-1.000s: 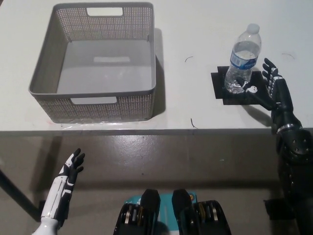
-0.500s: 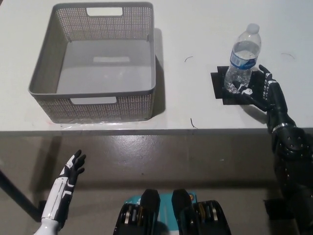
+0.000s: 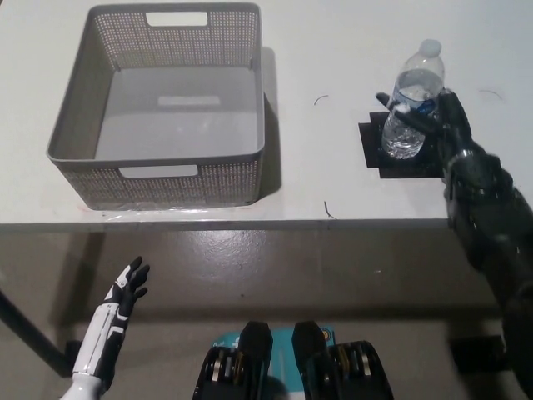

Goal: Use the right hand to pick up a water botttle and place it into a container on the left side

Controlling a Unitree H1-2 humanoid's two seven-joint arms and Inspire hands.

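Observation:
A clear water bottle [image 3: 412, 96] with a white cap and blue label stands upright on a black square mat [image 3: 385, 156] at the table's right. My black right hand [image 3: 440, 118] is open at the bottle's right, its thumb reaching across the label. The grey woven basket [image 3: 92, 127] sits empty on the table's left side, well away from the bottle. My white left hand [image 3: 119, 307] hangs below the table edge at the lower left, fingers spread and holding nothing.
The white table [image 3: 325, 75] ends in a front edge [image 3: 275, 222] just below the basket and mat. A few small dark marks [image 3: 321, 100] lie on the table between the basket and the bottle. Grey floor lies below.
My right hand rose from beside the bottle's base on the mat and is now open at the bottle's middle. The bottle still stands on the mat. The left hand barely moved.

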